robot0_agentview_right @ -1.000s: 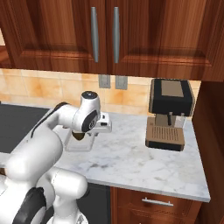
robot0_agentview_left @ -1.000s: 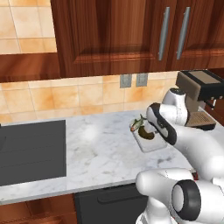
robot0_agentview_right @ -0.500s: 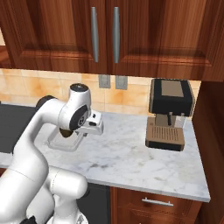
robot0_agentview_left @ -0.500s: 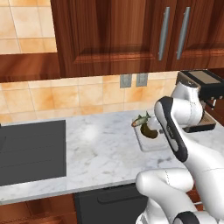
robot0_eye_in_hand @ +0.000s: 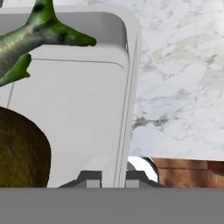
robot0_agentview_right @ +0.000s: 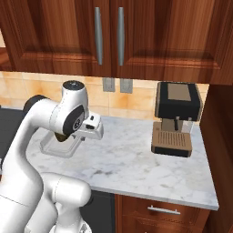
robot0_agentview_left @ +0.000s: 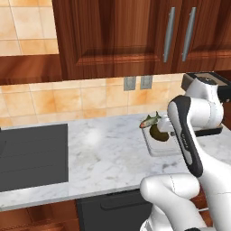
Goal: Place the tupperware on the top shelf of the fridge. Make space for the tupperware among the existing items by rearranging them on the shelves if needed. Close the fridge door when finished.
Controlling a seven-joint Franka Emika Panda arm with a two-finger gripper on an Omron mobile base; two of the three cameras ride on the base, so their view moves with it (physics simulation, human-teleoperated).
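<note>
The tupperware (robot0_agentview_left: pixel 155 145) is a shallow white tray lifted just above the marble counter, holding a dark brown lump (robot0_agentview_left: pixel 159 132) and a small green fish (robot0_agentview_left: pixel 150 121). In the hand view its right rim (robot0_eye_in_hand: pixel 124 87) runs between my gripper's (robot0_eye_in_hand: pixel 113 178) two fingertips, which stand close on either side of the wall. The fish (robot0_eye_in_hand: pixel 30 37) and the lump (robot0_eye_in_hand: pixel 19 151) lie left of that rim. From the right base view the hand (robot0_agentview_right: pixel 90 128) reaches down to the right edge of the tupperware (robot0_agentview_right: pixel 54 146). The fridge and its shelves are out of view.
A coffee machine (robot0_agentview_right: pixel 176 119) stands on the counter's right end against the wall. A black cooktop (robot0_agentview_left: pixel 31 155) lies at the left. Wooden wall cabinets (robot0_agentview_left: pixel 135 36) hang overhead. The counter's front edge shows to the right of the fingertips in the hand view.
The arm's upper links have swung over to the right and risen while the hand stays at the tray's edge. The tupperware has moved with the hand, up and toward the robot.
</note>
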